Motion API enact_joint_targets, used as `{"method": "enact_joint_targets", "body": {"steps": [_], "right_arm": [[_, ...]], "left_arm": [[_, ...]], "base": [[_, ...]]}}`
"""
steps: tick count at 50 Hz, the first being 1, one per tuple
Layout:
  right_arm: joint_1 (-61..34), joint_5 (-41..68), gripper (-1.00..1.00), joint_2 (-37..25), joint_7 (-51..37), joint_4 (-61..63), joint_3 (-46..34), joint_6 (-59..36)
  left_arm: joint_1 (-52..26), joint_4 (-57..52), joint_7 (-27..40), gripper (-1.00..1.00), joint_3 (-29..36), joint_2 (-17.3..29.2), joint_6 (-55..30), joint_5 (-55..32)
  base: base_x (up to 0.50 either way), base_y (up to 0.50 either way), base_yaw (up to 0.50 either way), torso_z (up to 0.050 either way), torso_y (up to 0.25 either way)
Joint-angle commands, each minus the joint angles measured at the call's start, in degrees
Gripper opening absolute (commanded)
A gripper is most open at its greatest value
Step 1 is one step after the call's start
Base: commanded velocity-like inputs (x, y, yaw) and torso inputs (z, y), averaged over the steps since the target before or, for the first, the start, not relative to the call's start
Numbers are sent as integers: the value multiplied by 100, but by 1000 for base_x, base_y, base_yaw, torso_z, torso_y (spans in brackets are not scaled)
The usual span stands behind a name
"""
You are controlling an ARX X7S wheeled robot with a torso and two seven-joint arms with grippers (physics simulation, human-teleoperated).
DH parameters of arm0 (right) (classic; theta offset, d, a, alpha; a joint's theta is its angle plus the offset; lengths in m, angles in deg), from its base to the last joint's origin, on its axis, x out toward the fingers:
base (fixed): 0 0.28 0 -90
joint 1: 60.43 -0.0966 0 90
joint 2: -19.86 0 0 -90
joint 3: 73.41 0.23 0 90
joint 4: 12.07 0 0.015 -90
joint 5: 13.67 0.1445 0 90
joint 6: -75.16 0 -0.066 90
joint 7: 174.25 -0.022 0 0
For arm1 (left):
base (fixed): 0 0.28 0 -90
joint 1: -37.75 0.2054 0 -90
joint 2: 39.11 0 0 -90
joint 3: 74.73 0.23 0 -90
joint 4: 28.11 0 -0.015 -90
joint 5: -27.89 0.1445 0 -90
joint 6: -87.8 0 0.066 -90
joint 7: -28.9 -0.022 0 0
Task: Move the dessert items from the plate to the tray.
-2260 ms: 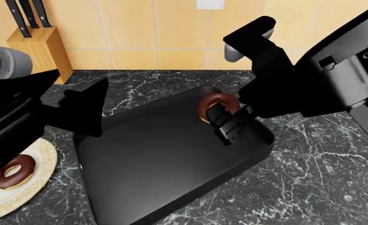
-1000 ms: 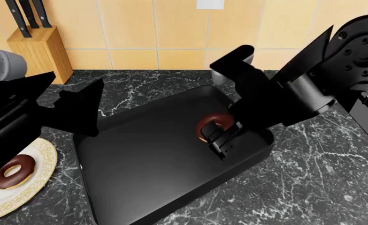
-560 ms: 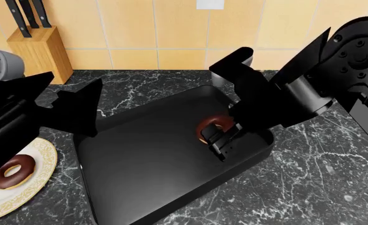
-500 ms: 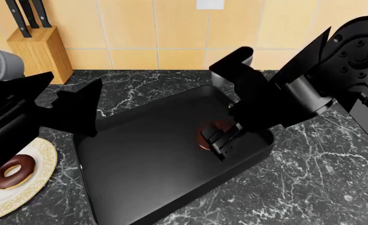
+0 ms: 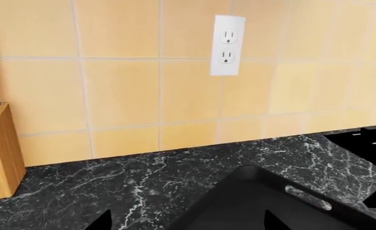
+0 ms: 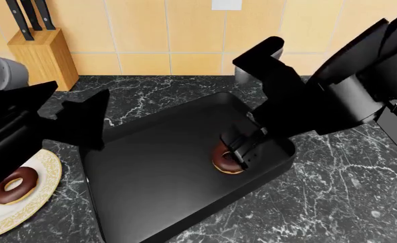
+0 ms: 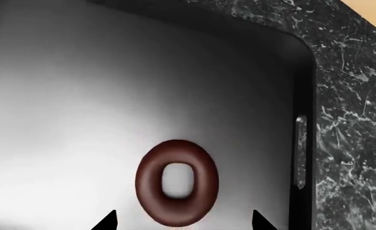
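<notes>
1 chocolate-glazed donut [image 6: 226, 161] lay flat on the floor of the black tray [image 6: 151, 172], near the tray's right end and just inside the rim with the handle slot; in the right wrist view the same donut [image 7: 176, 182] showed whole, glaze up, with its hole clear. The right end effector [image 6: 242, 147] hung directly over that donut, its 2 fingertips [image 7: 105, 221] spread to either side of the ring and gripping nothing, so it stood open and empty. The 2nd donut [image 6: 12, 185] sat on the cream plate [image 6: 40, 200] with a gold patterned rim at the near left of the dark marble worktop [image 6: 333, 192], well apart from the tray. The left end effector [image 6: 83, 119] was held above the worktop between the plate and the tray's left end; in the left wrist view its 2 tips [image 5: 101, 221] stood wide apart with nothing between them. A wooden knife block [image 6: 43, 55] stood at the back left against the yellow tiled wall [image 6: 185, 35], and a white outlet [image 5: 228, 45] was set in the tiles above the tray's far end.
</notes>
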Motion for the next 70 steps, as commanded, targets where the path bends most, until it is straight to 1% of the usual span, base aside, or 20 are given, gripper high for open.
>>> {"method": "enact_joint_targets", "body": {"steps": [1, 6, 13, 26, 32, 41, 51, 57, 65, 70], "right_arm": [[-194, 895, 100, -696, -746, 884, 208, 241], [-298, 1181, 100, -992, -956, 1255, 303, 342], [-253, 1197, 100, -1290, -979, 1501, 413, 441], [-239, 1240, 100, -1576, -1049, 1772, 488, 554], [-216, 1258, 100, -1684, -1105, 1904, 505, 622], [-219, 1305, 100, -1753, -1159, 2047, 510, 685], [-192, 1217, 100, -1775, -1117, 2057, 508, 711], [-179, 1171, 100, -1790, -1115, 2085, 504, 730], [-169, 1131, 100, -1787, -1106, 2091, 482, 741], [-160, 1097, 100, -1800, -1094, 2096, 472, 745]], "left_arm": [[-226, 180, 180, 100, 343, 185, -249, -289], [-583, 349, 389, 100, 539, 424, -402, -718], [-1301, 758, 723, 100, 1040, 797, -770, -1394], [-2091, 1590, 941, 100, 1680, 1053, -1293, -1847], [-2451, 1982, 1063, 100, 1990, 1176, -1545, -2198], [-2764, 2457, 1131, 100, 2391, 1396, -1966, -2604], [-2589, 2487, 872, 100, 2364, 1728, -2230, -2599], [-2278, 2292, 713, 100, 2200, 1975, -2143, -2553], [-2062, 2283, 944, 100, 2385, 2144, -1974, -2745], [-1928, 2248, 915, 100, 2365, 2352, -1913, -2809]], "base": [[0, 0, 0, 0, 0], [0, 0, 0, 0, 0], [0, 0, 0, 0, 0], [0, 0, 0, 0, 0], [0, 0, 0, 0, 0], [0, 0, 0, 0, 0], [0, 0, 0, 0, 0], [0, 0, 0, 0, 0], [0, 0, 0, 0, 0], [0, 0, 0, 0, 0]]}}
